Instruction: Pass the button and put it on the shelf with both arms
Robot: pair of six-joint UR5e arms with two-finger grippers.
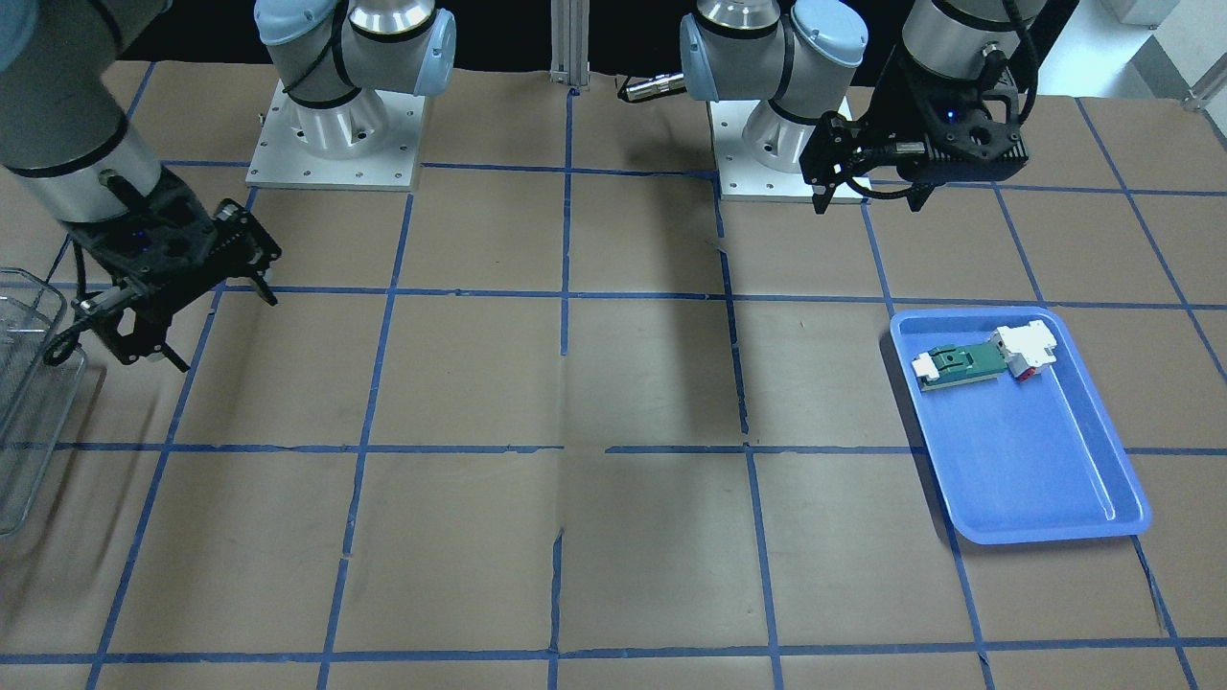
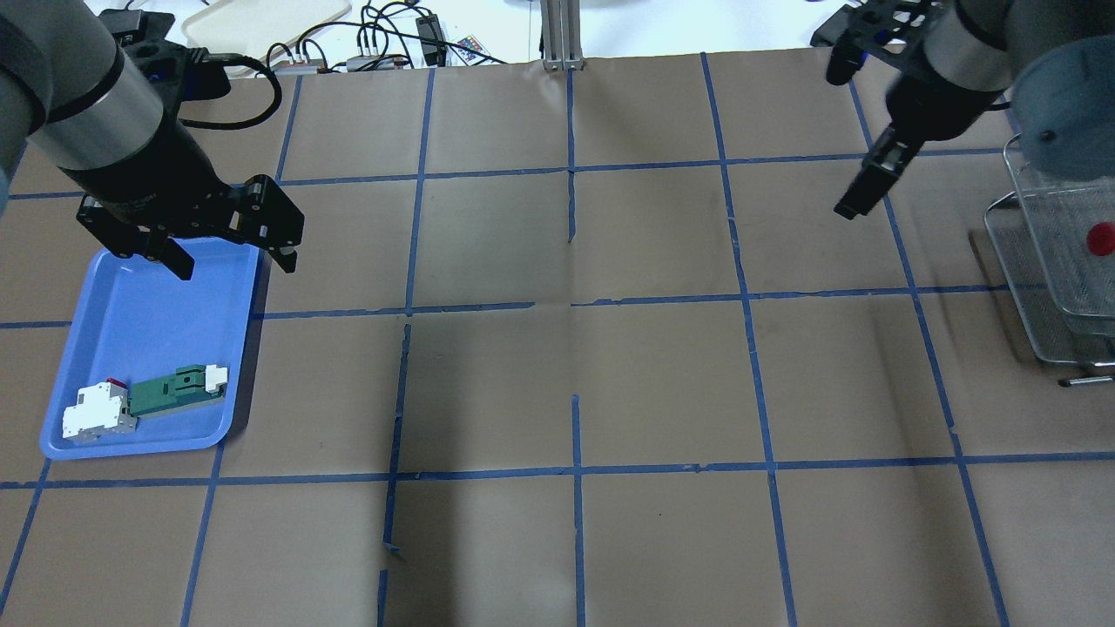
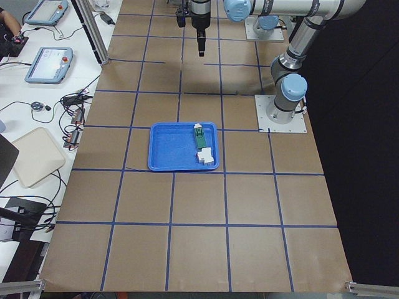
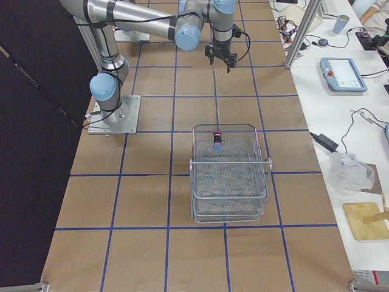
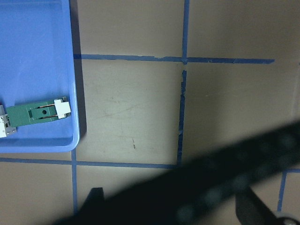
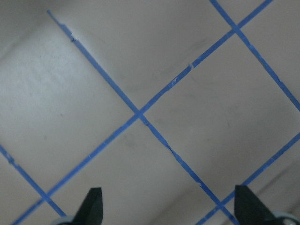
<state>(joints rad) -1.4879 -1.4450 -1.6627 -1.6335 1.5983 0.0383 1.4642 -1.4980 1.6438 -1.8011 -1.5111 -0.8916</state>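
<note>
The button (image 2: 1102, 237), with its red cap, lies inside the silver wire-mesh shelf (image 2: 1037, 287) at the table's right end. It also shows upright near the shelf's far rim in the exterior right view (image 4: 217, 137). My right gripper (image 2: 849, 205) hangs above the table to the left of the shelf, apart from it. It is open and empty in the right wrist view (image 6: 168, 206), with only paper and tape below. My left gripper (image 2: 235, 266) is open and empty over bare table to the right of the blue tray (image 2: 148, 322).
The blue tray holds a green-and-white component (image 2: 174, 392) and a white block (image 2: 96, 416) at its near end. Cables and devices lie beyond the table's far edge. Blue tape lines grid the brown paper between the tray and the shelf.
</note>
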